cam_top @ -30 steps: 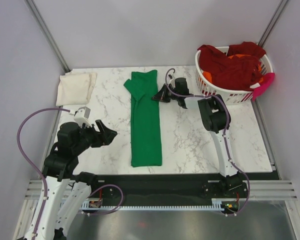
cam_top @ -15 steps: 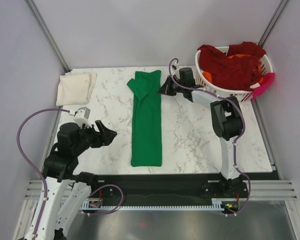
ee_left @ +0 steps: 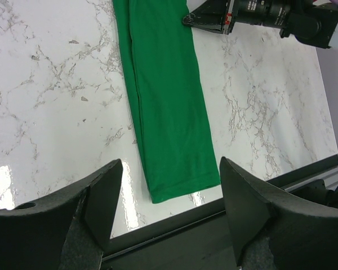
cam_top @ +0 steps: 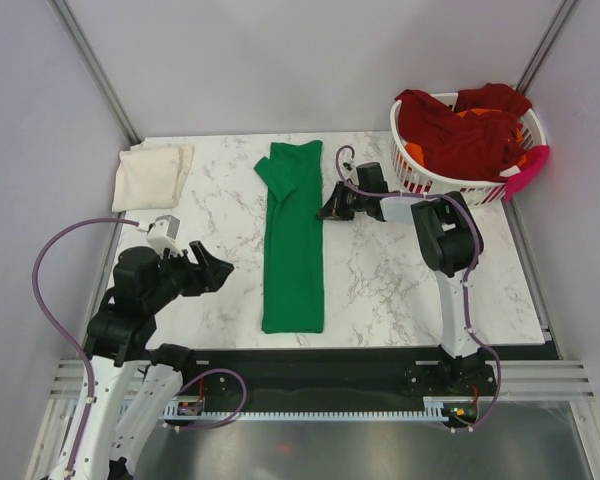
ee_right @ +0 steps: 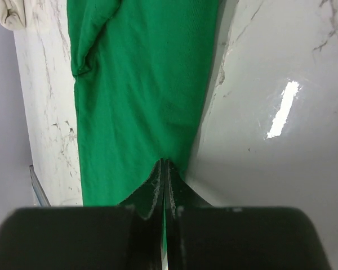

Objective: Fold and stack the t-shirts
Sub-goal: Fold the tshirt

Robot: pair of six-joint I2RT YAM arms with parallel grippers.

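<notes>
A bright green t-shirt lies folded into a long narrow strip down the middle of the marble table. It also shows in the left wrist view and the right wrist view. My right gripper is at the strip's right edge, jaws shut, with no cloth between them. My left gripper is open and empty, above the table left of the shirt's lower end. A folded cream t-shirt lies at the back left. Dark red and orange shirts fill the basket.
A white slatted laundry basket stands at the back right corner, with a pink cloth hanging over its rim. The table's near edge and a black rail run in front of the arms. Grey walls enclose the table.
The green shirt's upper part has been pulled right. My right gripper went back along the right edge, then came forward. The left arm has not moved.
</notes>
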